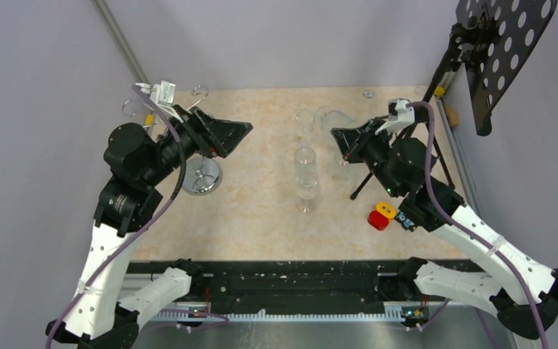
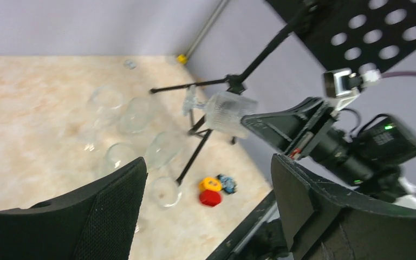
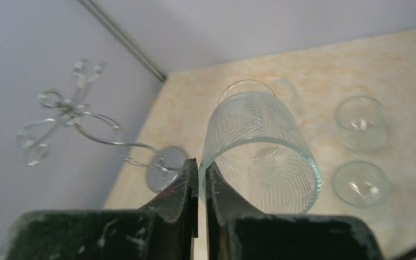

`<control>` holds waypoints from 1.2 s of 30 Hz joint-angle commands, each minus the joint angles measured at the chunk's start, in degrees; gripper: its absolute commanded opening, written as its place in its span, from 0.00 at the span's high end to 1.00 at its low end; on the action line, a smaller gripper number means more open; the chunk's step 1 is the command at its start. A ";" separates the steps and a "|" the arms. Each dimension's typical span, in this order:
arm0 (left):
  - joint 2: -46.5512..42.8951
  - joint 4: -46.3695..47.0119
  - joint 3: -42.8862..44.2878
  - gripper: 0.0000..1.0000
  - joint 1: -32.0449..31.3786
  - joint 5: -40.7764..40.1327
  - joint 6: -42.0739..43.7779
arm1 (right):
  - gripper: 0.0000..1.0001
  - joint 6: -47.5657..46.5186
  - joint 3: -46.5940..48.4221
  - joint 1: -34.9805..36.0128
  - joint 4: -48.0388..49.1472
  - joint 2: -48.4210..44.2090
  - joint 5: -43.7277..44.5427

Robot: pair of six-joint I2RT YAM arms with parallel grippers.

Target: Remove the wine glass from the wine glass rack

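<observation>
the wine glass (image 3: 260, 157), clear with a leaf-like pattern pressed into its bowl, is hanging in the air over the right half of the table (image 1: 261, 218), well apart from the wine glass rack (image 3: 76, 116). the right gripper (image 3: 200, 168) is pinching the wall of the bowl at the rim, one finger inside and one outside, with only the glass between them. in the left wrist view the glass is lying nearly sideways, its stem and foot pointing away from the fingers. the chrome rack is standing at the far left of the table on its round mirrored base (image 1: 205, 177), its looping arms spreading beside the wall. the left gripper (image 1: 225, 134) is hovering high above the table, its fingers spread wide and holding nothing. several clear glasses (image 1: 305, 171) are standing near the middle of the table. a red and yellow block (image 1: 381, 215) is sitting near the right arm, and a black perforated music stand (image 1: 505, 43) is rising at the far right corner.
</observation>
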 commanded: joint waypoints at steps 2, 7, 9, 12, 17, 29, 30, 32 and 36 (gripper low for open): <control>2.21 -10.40 2.30 0.12 -0.04 -5.48 10.95 | 1.00 -2.79 9.17 0.42 -20.36 2.66 9.71; 3.11 -12.14 2.72 0.12 -0.01 -6.06 13.21 | 1.00 -4.40 14.36 0.41 -35.27 6.81 6.39; 3.39 -13.10 2.92 0.12 -0.02 -6.53 14.11 | 1.00 -5.02 15.24 0.44 -39.57 8.54 4.07; 3.45 -14.31 2.98 0.11 -0.04 -7.47 15.01 | 1.00 -5.73 14.58 0.43 -43.02 10.72 -0.37; 3.17 -14.95 2.70 0.11 -0.03 -8.12 15.42 | 1.00 -5.40 12.09 0.41 -44.38 15.09 -4.60; 2.91 -16.25 2.43 0.10 0.03 -8.97 16.18 | 1.00 -4.02 5.74 -2.09 -41.97 21.78 -6.67; 2.90 -16.32 2.45 0.10 -0.01 -9.11 16.26 | 1.00 -4.00 5.38 -2.40 -42.00 22.02 -6.61; 2.90 -16.36 2.52 0.10 -0.03 -9.25 16.31 | 1.00 -4.09 4.27 -3.10 -41.57 22.19 -6.99; 2.97 -16.25 2.60 0.10 -0.02 -9.10 16.28 | 1.00 -4.26 1.97 -4.98 -38.82 22.62 -8.90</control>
